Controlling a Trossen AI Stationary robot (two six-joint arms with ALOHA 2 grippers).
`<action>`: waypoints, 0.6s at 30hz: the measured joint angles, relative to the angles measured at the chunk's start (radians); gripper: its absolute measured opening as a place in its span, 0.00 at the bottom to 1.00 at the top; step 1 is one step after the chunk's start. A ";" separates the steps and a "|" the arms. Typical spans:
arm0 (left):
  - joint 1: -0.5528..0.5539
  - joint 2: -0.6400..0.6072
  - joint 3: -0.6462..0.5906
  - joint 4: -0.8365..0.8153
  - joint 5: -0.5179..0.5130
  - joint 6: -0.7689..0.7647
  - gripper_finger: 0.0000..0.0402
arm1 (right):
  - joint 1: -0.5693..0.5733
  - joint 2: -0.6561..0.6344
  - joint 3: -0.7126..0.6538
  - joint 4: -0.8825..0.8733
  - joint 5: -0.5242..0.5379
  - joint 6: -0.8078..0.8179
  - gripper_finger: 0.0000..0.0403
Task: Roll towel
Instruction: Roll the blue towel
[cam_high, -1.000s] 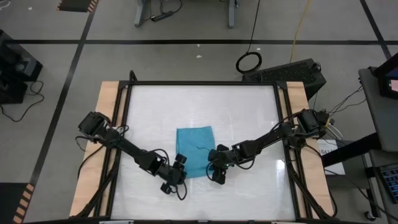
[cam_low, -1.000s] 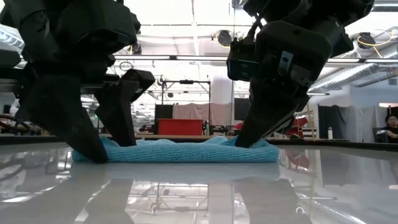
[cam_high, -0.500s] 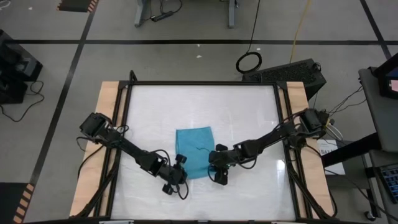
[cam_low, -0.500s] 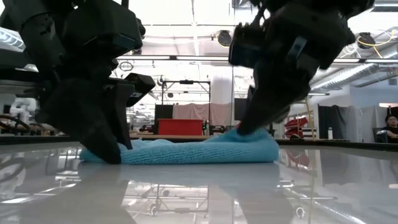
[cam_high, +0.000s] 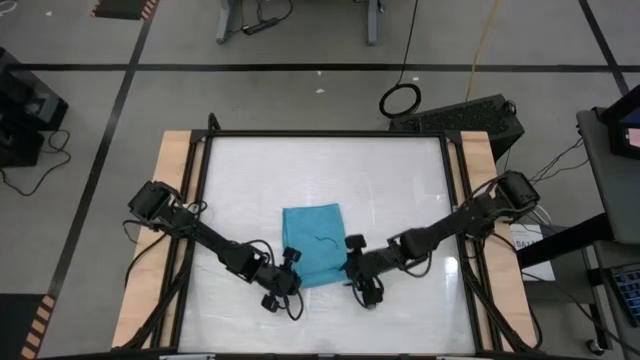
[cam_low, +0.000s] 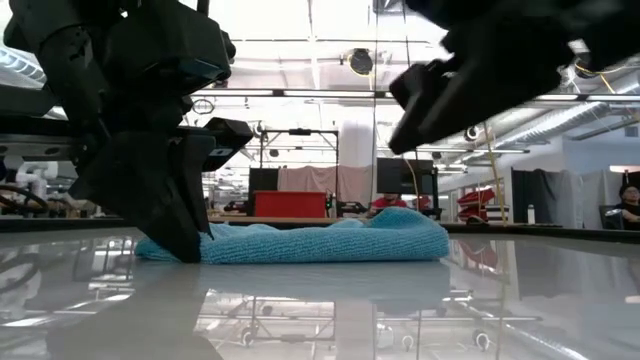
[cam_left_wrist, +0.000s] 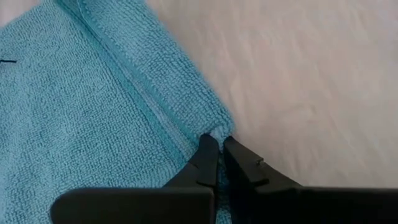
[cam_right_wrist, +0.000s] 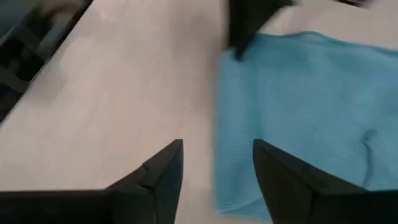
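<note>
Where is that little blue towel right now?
In the high view the towel lies on the white table, slightly toward its near edge, between the left gripper and right gripper.

Left gripper (cam_left_wrist: 214, 152) is low at the table's near middle — fingers pinched together. Right gripper (cam_right_wrist: 214, 165) hovers beside it, lifted — fingers spread apart.

The white worktop (cam_high: 320, 170) lies bare behind the towel (cam_high: 313, 243) and along both sides, giving wide passage there. The towel sits flat near the front middle. At its front left corner the left end effector (cam_left_wrist: 219, 154) is pinched onto the hem, blocking that corner. The right end effector (cam_right_wrist: 214, 165), fingers spread, hangs just off the front right corner, raised above the surface. A black frame (cam_high: 325, 133) rims the worktop.
</note>
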 joint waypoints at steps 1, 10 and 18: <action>0.001 0.000 0.000 0.000 0.002 0.000 0.03 | 0.015 0.010 0.000 0.000 0.019 -0.040 0.46; 0.002 0.000 0.000 0.000 0.012 0.001 0.04 | 0.089 0.125 0.000 0.003 0.195 -0.271 0.43; 0.014 0.000 0.000 0.000 0.036 0.001 0.04 | 0.084 0.142 0.000 0.009 0.280 -0.366 0.40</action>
